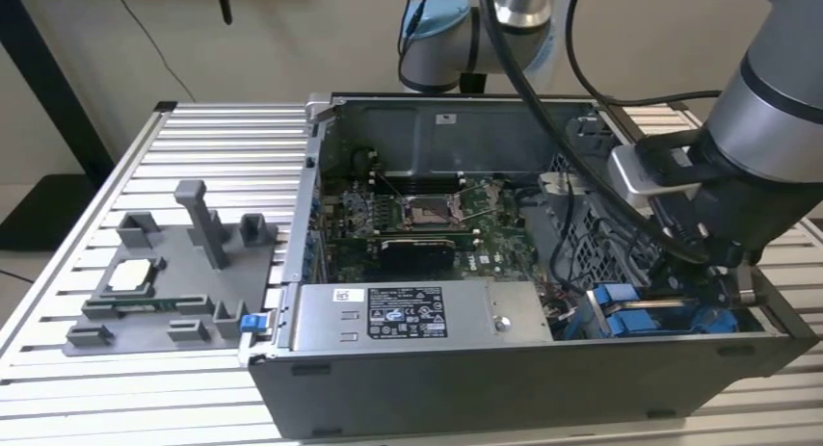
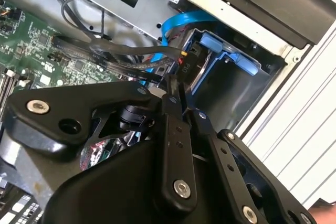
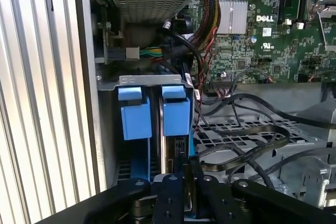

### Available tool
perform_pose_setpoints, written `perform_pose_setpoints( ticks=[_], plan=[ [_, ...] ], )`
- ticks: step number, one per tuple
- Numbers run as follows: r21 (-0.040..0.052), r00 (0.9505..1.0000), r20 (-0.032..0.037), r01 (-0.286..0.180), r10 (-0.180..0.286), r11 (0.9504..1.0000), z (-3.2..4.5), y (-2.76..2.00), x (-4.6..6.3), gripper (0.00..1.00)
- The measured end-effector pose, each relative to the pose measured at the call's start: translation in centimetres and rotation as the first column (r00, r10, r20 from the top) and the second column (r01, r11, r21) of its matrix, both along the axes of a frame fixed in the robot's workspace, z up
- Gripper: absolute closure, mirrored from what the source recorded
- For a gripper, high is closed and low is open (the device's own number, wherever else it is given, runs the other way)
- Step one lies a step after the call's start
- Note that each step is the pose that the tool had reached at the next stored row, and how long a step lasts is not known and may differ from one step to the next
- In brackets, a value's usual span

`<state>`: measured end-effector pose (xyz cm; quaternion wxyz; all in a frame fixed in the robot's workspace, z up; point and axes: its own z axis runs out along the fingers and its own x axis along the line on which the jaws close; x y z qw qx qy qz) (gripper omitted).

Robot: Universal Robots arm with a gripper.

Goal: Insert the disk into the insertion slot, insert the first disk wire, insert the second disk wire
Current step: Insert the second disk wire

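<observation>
The gripper (image 3: 181,179) is down inside the open computer case (image 1: 515,388), right at the back end of the disk (image 3: 176,129). The disk sits in its slot (image 3: 152,81) beside another blue carrier (image 3: 135,116). The gripper looks clenched shut with no wire in it (likely to press on the disk).

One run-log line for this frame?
gripper: at drive cage, fingers close together | disk: seated in insertion slot | cables: loose beside cage
</observation>
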<state>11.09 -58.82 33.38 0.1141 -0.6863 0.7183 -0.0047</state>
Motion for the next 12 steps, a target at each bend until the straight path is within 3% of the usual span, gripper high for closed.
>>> perform_pose_setpoints(
  ticks=[3,4,6,12],
  plan=[
    [-0.0005,1.0000,0.0015,0.000,0.000,1.0000,-0.29,0.01,0.0,1.00],
    [0.0014,1.0000,0.0017,0.000,0.000,1.0000,-0.36,0.02,0.0,0.00],
    [0.0023,1.0000,0.0019,0.000,0.000,1.0000,0.18,0.01,0.0,0.00],
    [0.0009,1.0000,0.0017,0.000,0.000,1.0000,2.80,0.02,0.0,0.00]
  ],
)
